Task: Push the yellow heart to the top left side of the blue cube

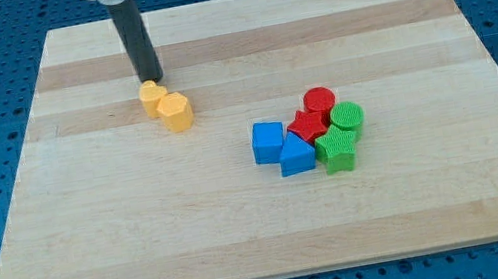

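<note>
Two yellow blocks touch each other at the board's upper left. The smaller one (pixel 153 96) looks like the yellow heart. The larger one (pixel 176 112), at its lower right, looks like a hexagon. My tip (pixel 150 80) is at the upper edge of the smaller yellow block, touching or almost touching it. The blue cube (pixel 268 141) sits right of centre, well to the lower right of the yellow blocks, at the left end of a cluster.
The cluster beside the blue cube holds a blue triangular block (pixel 297 154), a red star (pixel 308 127), a red cylinder (pixel 320 101), a green cylinder (pixel 348 118) and a green star (pixel 337 151). The wooden board (pixel 93 237) lies on a blue perforated table.
</note>
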Motion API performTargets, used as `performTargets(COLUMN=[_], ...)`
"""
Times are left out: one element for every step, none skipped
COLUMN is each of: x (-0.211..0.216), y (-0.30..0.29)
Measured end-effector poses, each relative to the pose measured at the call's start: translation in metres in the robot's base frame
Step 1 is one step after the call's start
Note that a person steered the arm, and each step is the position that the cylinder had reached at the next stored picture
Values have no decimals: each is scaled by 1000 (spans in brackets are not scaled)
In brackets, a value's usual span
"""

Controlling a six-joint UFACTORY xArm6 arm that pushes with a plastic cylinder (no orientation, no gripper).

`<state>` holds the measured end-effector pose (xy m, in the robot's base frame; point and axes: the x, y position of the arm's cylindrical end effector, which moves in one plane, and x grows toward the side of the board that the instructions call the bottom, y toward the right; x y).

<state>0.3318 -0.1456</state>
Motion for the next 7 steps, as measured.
performTargets(x=[0,3,26,44,45,45,39], y=[-19,-31,-31,-6,40,79,92])
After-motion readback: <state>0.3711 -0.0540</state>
